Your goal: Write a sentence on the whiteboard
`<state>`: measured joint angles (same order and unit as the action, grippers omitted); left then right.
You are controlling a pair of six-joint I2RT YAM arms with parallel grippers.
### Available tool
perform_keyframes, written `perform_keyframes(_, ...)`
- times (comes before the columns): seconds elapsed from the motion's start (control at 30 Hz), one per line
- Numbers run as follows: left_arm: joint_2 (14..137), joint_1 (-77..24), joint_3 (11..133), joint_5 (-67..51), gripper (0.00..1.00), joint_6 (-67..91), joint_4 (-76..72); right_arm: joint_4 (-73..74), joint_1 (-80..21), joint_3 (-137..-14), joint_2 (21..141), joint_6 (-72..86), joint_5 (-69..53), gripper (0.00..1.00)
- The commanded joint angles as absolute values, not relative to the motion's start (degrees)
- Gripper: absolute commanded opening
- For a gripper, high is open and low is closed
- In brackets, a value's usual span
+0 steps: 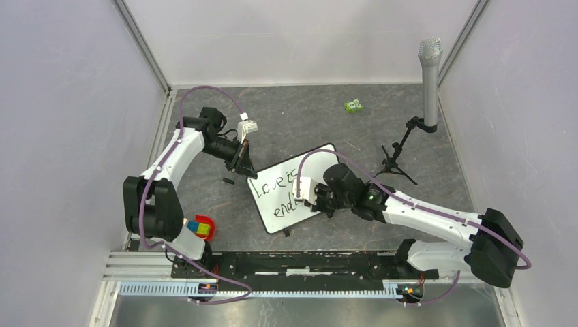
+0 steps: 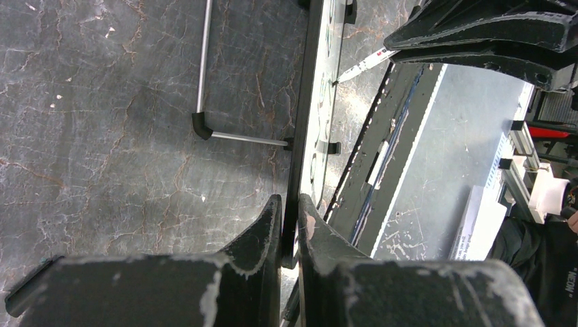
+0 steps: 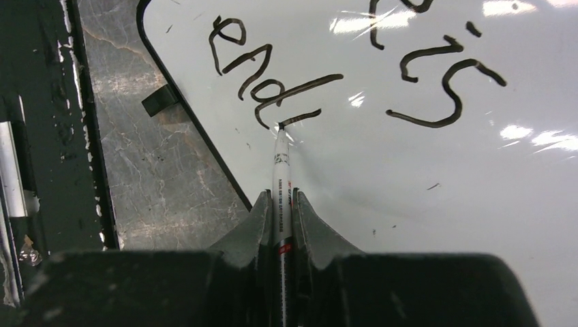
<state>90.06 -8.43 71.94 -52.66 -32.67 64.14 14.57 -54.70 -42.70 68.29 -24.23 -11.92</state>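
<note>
The whiteboard point(image 1: 315, 160) stands tilted on the grey table, and the left wrist view shows it edge-on point(image 2: 305, 95). My left gripper point(image 1: 243, 163) point(image 2: 291, 204) is shut on the board's black frame at its top-left corner. The sentence point(image 1: 274, 185) reads "Love is" on the upper line. Below it is "end" point(image 3: 249, 65). My right gripper point(image 1: 315, 197) point(image 3: 281, 197) is shut on a white marker point(image 3: 280, 167). The marker's tip touches the board at the end of a short fresh stroke.
A small black cap-like piece point(image 1: 227, 180) lies left of the board. A grey microphone point(image 1: 429, 75) on a black tripod point(image 1: 395, 162) stands at the right. A green object point(image 1: 353, 105) lies far back. A red bowl point(image 1: 207, 227) with a coloured cube sits by the left arm's base.
</note>
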Motion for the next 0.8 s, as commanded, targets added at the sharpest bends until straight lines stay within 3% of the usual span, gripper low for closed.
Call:
perform_keyframes(0.0,90.8,-8.9,72.3,-50.8,0.02,-34.3,64.4,14.2,-54.5,-40.9,67.6,-24.4,-11.6,0.0)
perform_keyframes(0.77,90.4,-9.0,72.2,-50.6,0.02,-34.2,64.4,16.9,-54.4,-46.6,67.3,-25.6,-10.2,0.0)
